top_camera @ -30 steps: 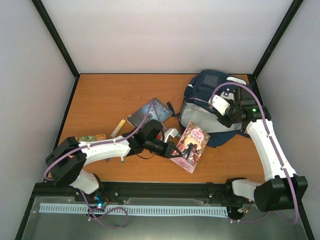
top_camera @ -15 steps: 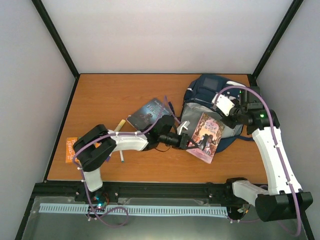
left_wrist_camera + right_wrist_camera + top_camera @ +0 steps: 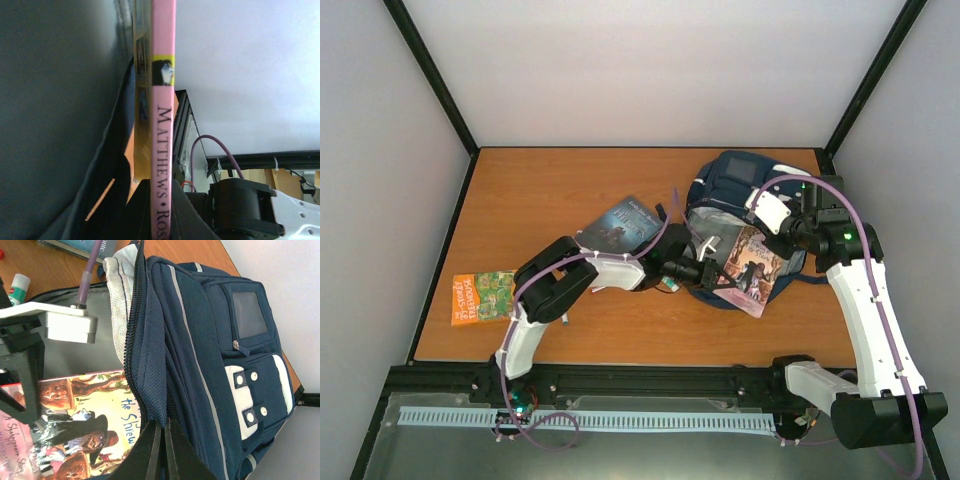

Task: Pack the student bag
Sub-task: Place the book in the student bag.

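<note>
My left fingers (image 3: 713,272) pinch a pink book (image 3: 752,265) and hold it at the open mouth of the student bag (image 3: 735,172). The student bag lies at the far right side of the desk (image 3: 540,190). My right fingers (image 3: 160,432) are pressed together on the bag's open zip edge, pinching it.

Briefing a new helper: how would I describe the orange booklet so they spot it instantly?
Find the wooden table, then its left edge, far from the navy backpack. The booklet lies flat, alone; its orange and green cover sets it apart from the dark book mid-table.
</note>
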Robot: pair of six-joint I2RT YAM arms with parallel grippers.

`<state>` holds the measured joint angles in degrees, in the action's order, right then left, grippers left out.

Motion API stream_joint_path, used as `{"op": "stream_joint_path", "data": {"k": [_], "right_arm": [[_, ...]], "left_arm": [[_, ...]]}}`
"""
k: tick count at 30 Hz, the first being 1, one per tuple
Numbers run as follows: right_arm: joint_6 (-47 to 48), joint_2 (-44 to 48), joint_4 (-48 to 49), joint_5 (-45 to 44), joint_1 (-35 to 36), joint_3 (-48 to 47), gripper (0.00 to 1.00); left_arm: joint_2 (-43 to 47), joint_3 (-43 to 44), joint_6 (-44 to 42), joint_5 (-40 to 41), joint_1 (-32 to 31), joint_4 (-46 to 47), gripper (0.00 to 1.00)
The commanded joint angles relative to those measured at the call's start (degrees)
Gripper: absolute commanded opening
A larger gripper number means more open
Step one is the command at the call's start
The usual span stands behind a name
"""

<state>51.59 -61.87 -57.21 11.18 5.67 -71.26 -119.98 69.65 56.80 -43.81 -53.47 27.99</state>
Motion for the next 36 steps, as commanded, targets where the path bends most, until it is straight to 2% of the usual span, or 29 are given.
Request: {"op": "stream_joint_path", "data": {"k": [1,8,15,21,24,28,34,36], "right_arm": [[-0.2,2.3,2.1,1.7,0.3,-2.1,0.03],[0.5,3.0,2.2,2.7,0.3,-0.7,0.03],[1.0,3.4,2.5,3.5,0.3,0.4,0.03],[0.9,3.3,3.0,3.5,0.3,1.1,0.03],[0.8,3.2,3.4,3.4,0.3,1.2,0.03],[0.4,3.2,3.8,3.3,0.3,2.0,0.03],[-0.3,3.2,4.7,3.5,0.3,2.8,0.03],[-0.4,3.1,5.0,3.5,0.3,3.0,0.03]], "left_arm": [[-4.0,4.4,-2.5,-1.8,1.8,0.3,0.01],[-9.4,13.0,-11.7,3.1,4.0,-15.6,0.01],[-10.6,15.0,-13.3,11.3,4.7,-19.5,0.01],[-13.3,20.2,-14.6,17.6,4.8,-26.7,0.01],[-12.3,19.9,-15.2,20.7,4.7,-28.1,0.07],[-9.5,18.4,-15.9,23.0,4.7,-29.1,0.23],[-3.2,12.4,-16.2,28.8,3.5,-29.5,0.44],[-1.3,10.4,-15.8,30.1,3.0,-29.5,0.48]]}}
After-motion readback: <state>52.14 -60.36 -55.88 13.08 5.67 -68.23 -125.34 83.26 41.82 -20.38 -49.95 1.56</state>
